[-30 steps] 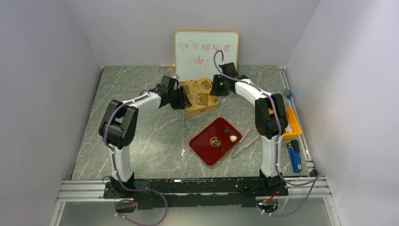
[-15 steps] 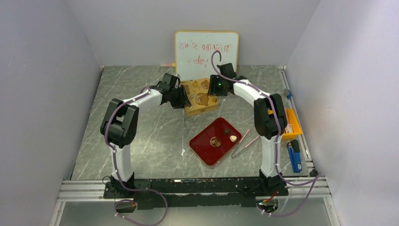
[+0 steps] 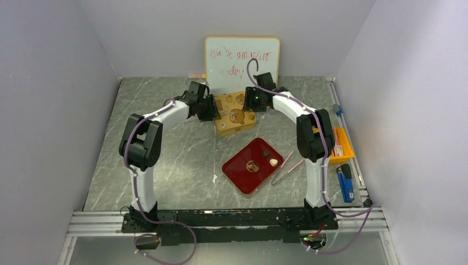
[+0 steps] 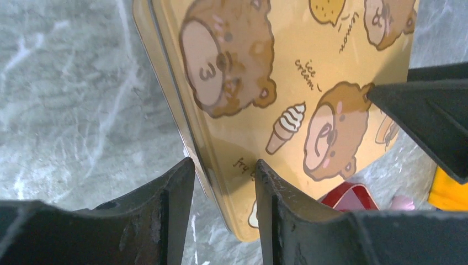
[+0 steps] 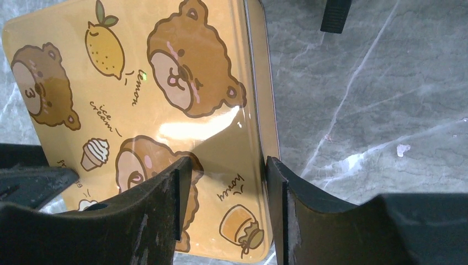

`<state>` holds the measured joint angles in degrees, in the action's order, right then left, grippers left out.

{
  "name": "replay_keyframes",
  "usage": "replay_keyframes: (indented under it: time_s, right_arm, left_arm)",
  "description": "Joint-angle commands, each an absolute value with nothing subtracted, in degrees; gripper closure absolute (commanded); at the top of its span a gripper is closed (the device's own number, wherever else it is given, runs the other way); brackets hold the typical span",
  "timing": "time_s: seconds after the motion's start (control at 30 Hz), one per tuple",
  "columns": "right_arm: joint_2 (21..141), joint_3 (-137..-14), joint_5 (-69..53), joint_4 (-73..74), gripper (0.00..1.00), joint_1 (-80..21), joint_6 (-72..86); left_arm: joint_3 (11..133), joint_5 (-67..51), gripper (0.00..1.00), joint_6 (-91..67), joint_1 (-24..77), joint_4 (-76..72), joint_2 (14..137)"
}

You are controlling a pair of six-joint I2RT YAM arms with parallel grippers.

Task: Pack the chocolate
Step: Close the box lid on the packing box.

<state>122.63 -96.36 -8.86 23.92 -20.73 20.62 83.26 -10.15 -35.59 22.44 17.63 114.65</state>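
**Q:** How do the two claws stand?

**A:** Left claw (image 4: pixel 221 165): about half open, its fingers astride the left edge of the yellow tin (image 4: pixel 259 77) printed with bears. Whether they pinch the edge cannot be told. Right claw (image 5: pixel 229 163): fingers parted astride the tin's right edge, holding nothing.

**Q:** Where is the chocolate?

**A:** Chocolate (image 3: pixel 273 162): three small pieces, one dark, one brown and one cream, on the red tray (image 3: pixel 237 174) at mid-counter (image 3: pixel 165 143). The tray lies nearer the arm bases than the tin, apart from both claws.

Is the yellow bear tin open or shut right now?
Shut. The yellow bear tin shows only its printed lid, flat across the top in both wrist views; no interior visible.
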Motion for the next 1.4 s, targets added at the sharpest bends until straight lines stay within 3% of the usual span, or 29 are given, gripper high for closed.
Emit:
replay_keyframes:
  time_s: [0.0,0.73,1.2,1.37]
  right_arm:
    - [125.56,-91.02,-8.41,27.85,0.46,-22.55,20.37]
    - [116.66,-76.56,-4.76,23.6,0.46,-31.08,24.52]
    - [115.64,-77.03,-2.37,24.49,0.45,-32.87,24.51]
    - [116.83,-79.72,-1.25,24.95,0.45,-32.47,22.99]
  left_arm:
    - [82.89,-3.95,0.51,-32.14,21.28,21.96,118.14]
    - [83.47,-4.74,0.51,-29.49,20.75,21.28,118.7]
    - [81.04,-4.92,0.51,-29.01,19.98,20.59,116.64]
    - [81.13,-4.64,0.44,-28.74,19.65,20.41,116.16]
